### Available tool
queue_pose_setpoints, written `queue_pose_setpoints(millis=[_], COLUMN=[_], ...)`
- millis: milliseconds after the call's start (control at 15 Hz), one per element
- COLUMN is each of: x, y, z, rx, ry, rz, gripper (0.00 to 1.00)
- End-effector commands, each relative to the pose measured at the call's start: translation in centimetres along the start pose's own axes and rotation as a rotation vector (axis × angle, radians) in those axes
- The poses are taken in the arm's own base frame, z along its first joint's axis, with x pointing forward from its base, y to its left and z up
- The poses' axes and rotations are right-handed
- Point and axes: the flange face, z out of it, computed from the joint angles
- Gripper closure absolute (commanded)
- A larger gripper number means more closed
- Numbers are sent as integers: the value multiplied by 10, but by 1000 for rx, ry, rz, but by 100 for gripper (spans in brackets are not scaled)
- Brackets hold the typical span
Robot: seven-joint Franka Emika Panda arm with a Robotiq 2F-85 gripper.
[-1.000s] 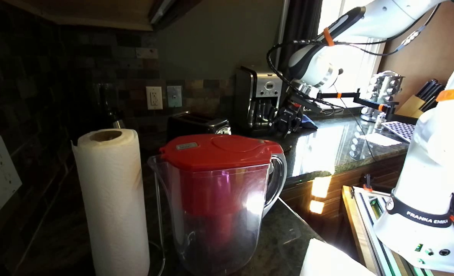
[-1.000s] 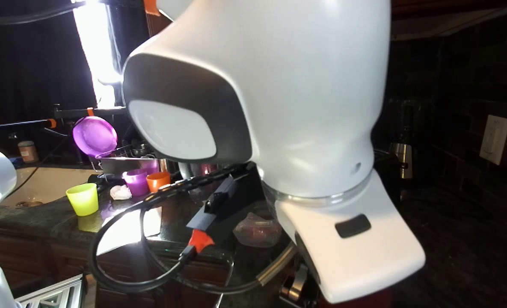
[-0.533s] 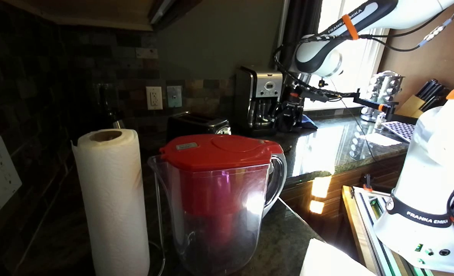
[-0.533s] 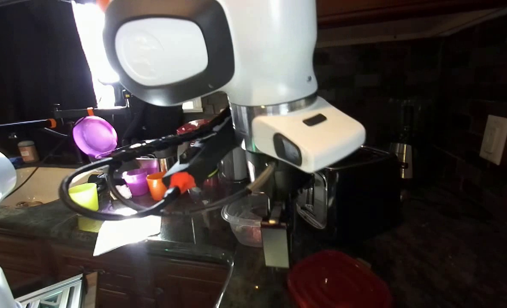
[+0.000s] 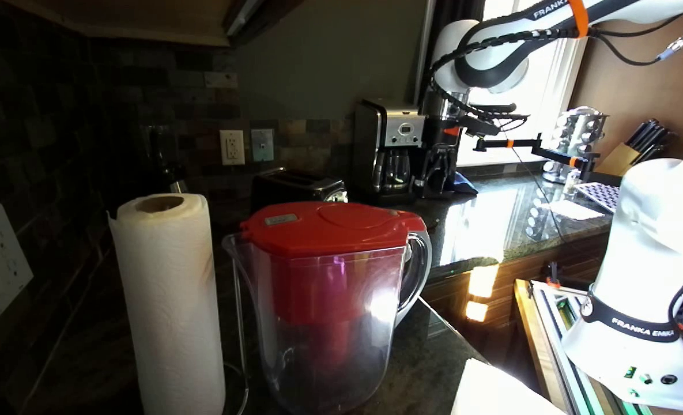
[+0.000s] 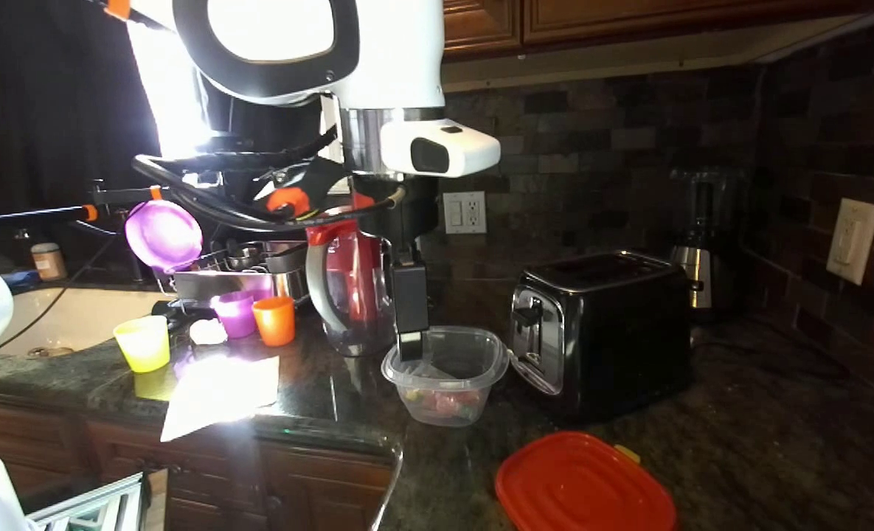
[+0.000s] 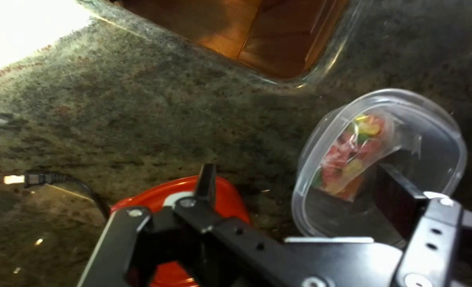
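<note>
The countertop (image 7: 180, 131) is dark speckled granite, kinda greenish in the wrist view and shiny enough that sunlight blows parts of it out to white. It turns an inside corner, with brown wooden cabinets (image 6: 318, 472) underneath. Our clear plastic tub (image 7: 403, 97) sits right on the granite near that corner, just beside a black toaster (image 6: 614, 339), and inside it we see a packet (image 7: 343, 159) in see-through wrap, mostly red with bits of yellow and green. The gripper (image 7: 295, 173) points down with its fingers (image 7: 397, 197) spread wide, one hanging over the tub's opening, the other off outside the rim. Whether that first one dips below the rim, we can't tell tbh.

In an exterior view, a flat red lid (image 6: 584, 483) lies in front of the toaster, and over toward the cream sink (image 6: 97, 306) we've got a lime cup (image 6: 142, 344), a purple cup (image 6: 235, 313) and an orange cup (image 6: 274, 322). A red-topped pitcher (image 5: 329, 282) shows up in both exterior views, and a paper towel roll (image 5: 171, 300) stands next to it. Farther along the counter we spot a coffee maker (image 5: 399, 135), a knife block (image 5: 619, 160) and a bright window (image 5: 543, 115). Dark mosaic tile (image 6: 628, 140) covers the wall, a couple of wall plates (image 6: 465, 212) on it, and the far end's so dim we can't make out much there.
</note>
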Motion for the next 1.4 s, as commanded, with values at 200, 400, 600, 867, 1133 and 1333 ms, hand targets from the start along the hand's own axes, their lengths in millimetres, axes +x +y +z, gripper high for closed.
queue_pose_setpoints(millis=[200, 400, 600, 867, 1133, 1333], x=[2, 13, 27, 43, 52, 58], y=[-83, -105, -111, -109, -108, -107], z=[28, 42, 56, 77, 96, 107], rx=[-62, -76, -88, -102, -109, -105], ry=[-36, 5, 54, 75, 52, 37], rz=[-299, -330, -316, -292, -252, -218], gripper=[0, 0, 0, 0, 0, 0])
